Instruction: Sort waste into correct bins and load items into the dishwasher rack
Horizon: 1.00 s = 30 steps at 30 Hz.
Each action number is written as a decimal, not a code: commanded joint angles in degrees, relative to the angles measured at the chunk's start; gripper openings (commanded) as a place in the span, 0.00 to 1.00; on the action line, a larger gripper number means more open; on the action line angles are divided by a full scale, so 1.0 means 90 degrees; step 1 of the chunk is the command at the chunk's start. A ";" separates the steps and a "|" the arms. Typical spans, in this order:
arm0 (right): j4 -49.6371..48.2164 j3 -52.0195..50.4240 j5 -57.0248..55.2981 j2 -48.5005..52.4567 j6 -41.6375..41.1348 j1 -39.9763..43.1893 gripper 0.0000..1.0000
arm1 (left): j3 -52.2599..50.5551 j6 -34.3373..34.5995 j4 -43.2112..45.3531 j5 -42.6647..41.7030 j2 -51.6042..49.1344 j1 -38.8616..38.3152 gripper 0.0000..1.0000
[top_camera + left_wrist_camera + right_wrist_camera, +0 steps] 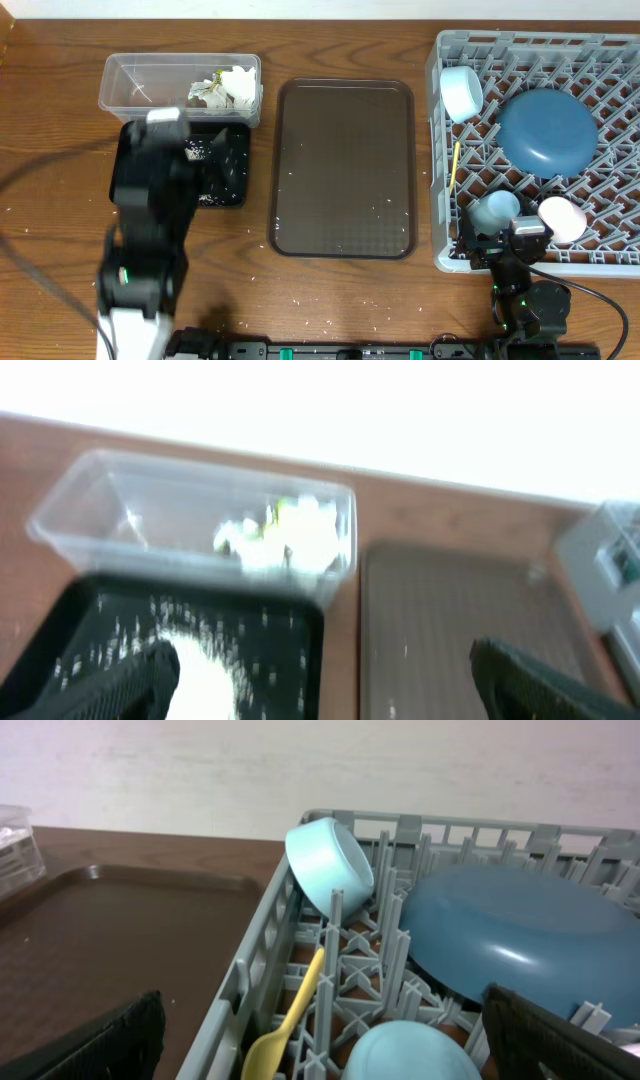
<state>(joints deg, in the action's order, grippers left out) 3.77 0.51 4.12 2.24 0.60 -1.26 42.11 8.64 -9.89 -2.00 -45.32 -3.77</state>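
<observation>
**Rack loaded, scraps binned; both grippers empty**

Overhead: the large square grey plastic dishwasher rack (610, 60) fills the 3 o'clock side. It holds the dark blue round bowl (547, 132), the white bowl with pale blue inside (462, 92), the yellow spoon (456, 165), the light blue cup (495, 210) and the pink cup (562, 218). At 10 o'clock, crumpled white paper scraps (228, 88) lie in the clear plastic rectangular tub (130, 85).

Left wrist: the left gripper (325, 660) hangs with its jaws wide apart and empty over the shallow black rectangular tray (290, 635). The tray carries loose white rice (205, 670). The grains look too light and scattered to pinch, so gripping the tray's rim seems wiser.

Right wrist: the right gripper (330, 1035) is spread and empty at the rack's 6 o'clock edge. The dark blue bowl is probably stiff, smooth and the heaviest item, best gripped by its rim. The spoon is best gripped by its handle.
</observation>
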 commanded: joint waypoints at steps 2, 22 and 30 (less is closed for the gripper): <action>0.0015 -0.0022 0.0000 -0.0051 -0.0087 -0.0049 0.99 | -0.1923 -0.0121 0.1428 -0.0282 0.1229 0.0345 0.96; 0.0015 -0.0022 0.0000 -0.0051 -0.0085 -0.0049 0.99 | -0.4653 -0.0410 0.0661 -0.0546 0.5042 0.0610 0.96; 0.0015 -0.0022 0.0000 -0.0051 -0.0085 -0.0049 0.99 | -0.4653 -0.0578 0.0699 -0.0493 0.5020 0.0362 0.96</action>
<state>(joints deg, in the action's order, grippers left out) 3.79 0.47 4.10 2.22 0.58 -1.26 0.69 4.58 -0.93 -5.61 -0.62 -0.21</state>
